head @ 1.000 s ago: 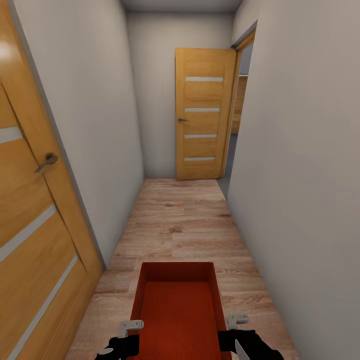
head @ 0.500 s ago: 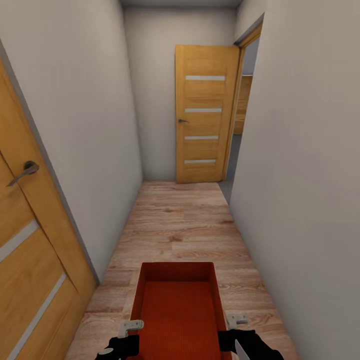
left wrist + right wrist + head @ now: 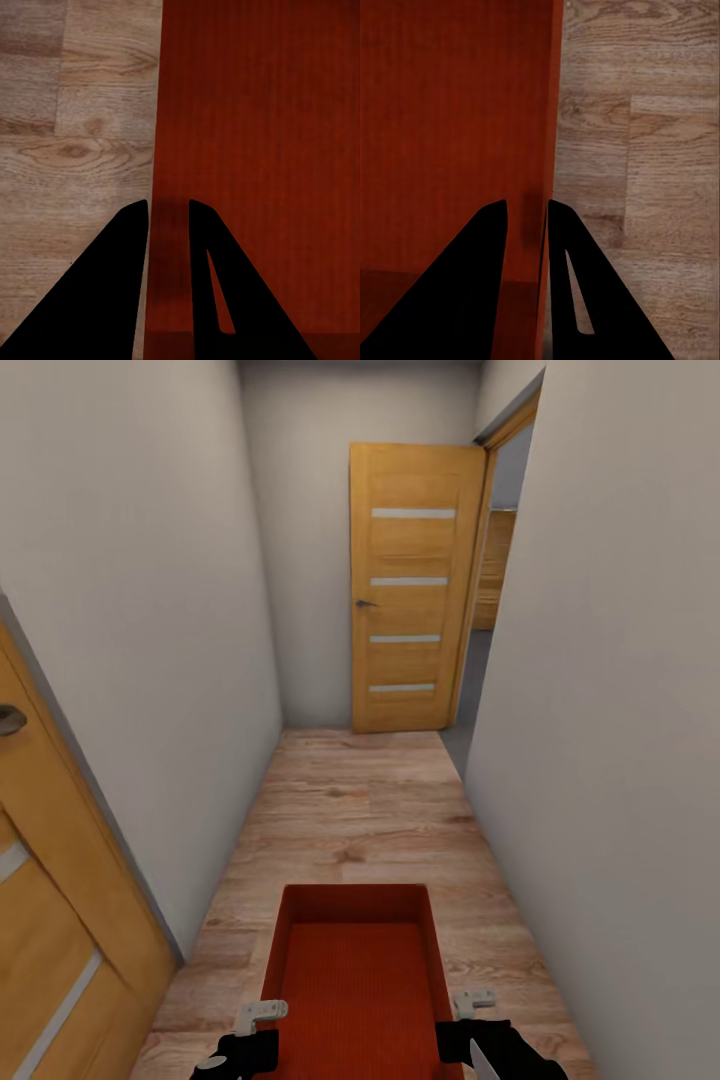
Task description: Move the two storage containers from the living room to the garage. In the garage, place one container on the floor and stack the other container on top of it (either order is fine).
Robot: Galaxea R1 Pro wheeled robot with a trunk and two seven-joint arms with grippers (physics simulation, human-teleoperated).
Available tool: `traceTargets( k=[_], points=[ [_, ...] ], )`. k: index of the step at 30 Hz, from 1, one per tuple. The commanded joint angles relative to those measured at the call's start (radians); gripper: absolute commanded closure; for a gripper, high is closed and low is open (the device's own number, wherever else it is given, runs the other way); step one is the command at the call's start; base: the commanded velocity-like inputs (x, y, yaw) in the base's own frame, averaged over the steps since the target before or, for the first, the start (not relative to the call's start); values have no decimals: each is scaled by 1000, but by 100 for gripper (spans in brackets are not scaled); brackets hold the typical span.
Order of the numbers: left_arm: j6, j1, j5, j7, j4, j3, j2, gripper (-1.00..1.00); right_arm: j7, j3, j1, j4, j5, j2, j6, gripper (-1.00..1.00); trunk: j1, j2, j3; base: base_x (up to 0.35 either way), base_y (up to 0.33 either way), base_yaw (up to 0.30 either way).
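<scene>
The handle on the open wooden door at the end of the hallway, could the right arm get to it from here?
Probably not: the right gripper is clamped on the orange-red ribbed plastic bin, and the door handle lies far down the plank floor.

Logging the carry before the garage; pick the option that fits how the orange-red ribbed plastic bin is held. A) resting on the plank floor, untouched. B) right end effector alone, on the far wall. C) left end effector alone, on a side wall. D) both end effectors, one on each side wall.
D: the orange-red ribbed plastic bin has the left end effector pinching one side wall and the right end effector pinching the opposite one.
</scene>
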Motion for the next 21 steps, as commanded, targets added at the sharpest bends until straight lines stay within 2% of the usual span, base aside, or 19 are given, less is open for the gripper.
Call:
traceTargets(
  k=[1, 21],
  points=[
    [2, -1, -5, -20, 5, -1, 1, 100, 14, 34, 0, -5, -17, -35, 6, 100, 1, 0, -1, 342, 0, 0],
    [2, -1, -5, -20, 4, -1, 1, 100, 14, 35, -1, -5, -17, -35, 6, 100, 1, 0, -1, 343, 0, 0]
  ],
)
